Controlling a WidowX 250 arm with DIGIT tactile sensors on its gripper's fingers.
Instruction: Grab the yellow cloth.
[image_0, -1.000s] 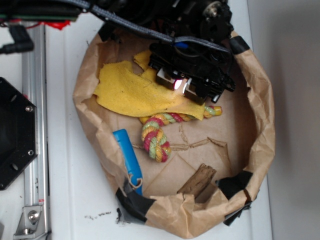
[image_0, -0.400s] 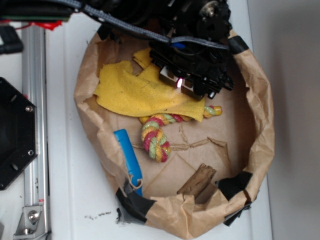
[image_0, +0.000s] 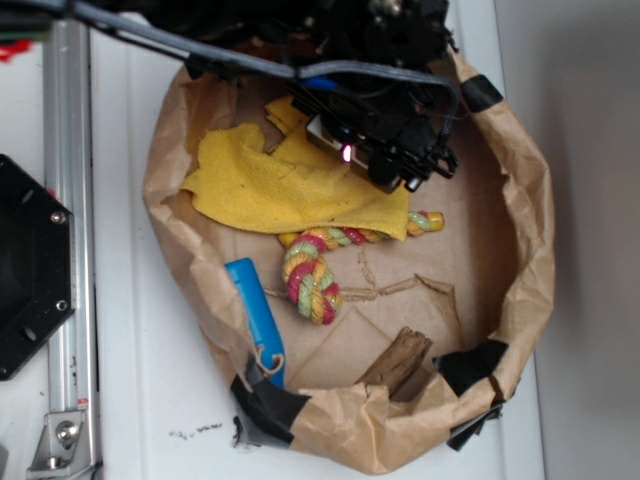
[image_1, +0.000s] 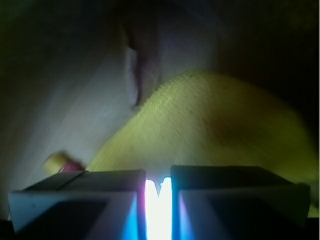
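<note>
The gripper (image_1: 159, 197) is sitting low over the yellow cloth (image_0: 270, 185), its two pads nearly pressed together with only a bright sliver of light between them; whether any fabric is pinched there is hard to tell from the dim wrist view. The cloth is lying spread toward nine o'clock of the gripper inside the brown paper bag (image_0: 520, 290), and the rope toy (image_0: 312, 272) is curling at six o'clock beside a blue tube (image_0: 256, 318)
</note>
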